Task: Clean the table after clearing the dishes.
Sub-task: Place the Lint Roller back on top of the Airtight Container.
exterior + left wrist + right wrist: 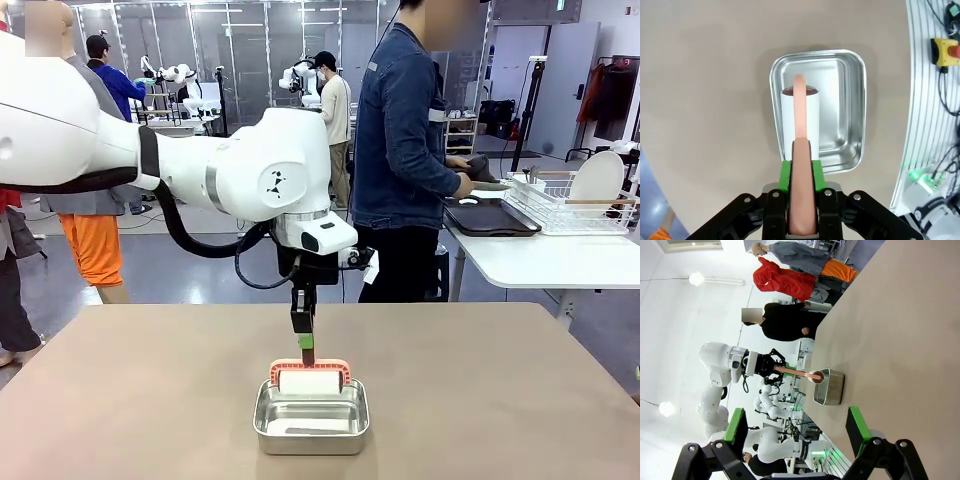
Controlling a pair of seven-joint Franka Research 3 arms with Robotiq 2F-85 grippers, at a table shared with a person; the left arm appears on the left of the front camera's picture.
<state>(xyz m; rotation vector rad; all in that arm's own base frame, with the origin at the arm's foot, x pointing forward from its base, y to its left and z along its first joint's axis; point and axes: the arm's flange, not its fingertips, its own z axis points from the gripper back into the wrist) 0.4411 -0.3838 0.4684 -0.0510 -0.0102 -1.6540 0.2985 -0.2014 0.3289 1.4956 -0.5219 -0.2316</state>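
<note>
My left gripper (pixel 802 197) pinches the salmon-pink handle of a white lint roller (pixel 799 117) (smooth, cylindrical) above the shiny rectangular steel pan (pixel 311 418) on the near matte beige table (pixel 500 390); my right gripper (pixel 797 432) gapes wide.

No legible text, labels, brands or numbers anywhere. Small dark mark on the left arm's wrist joint (pixel 274 184), too small to read.
</note>
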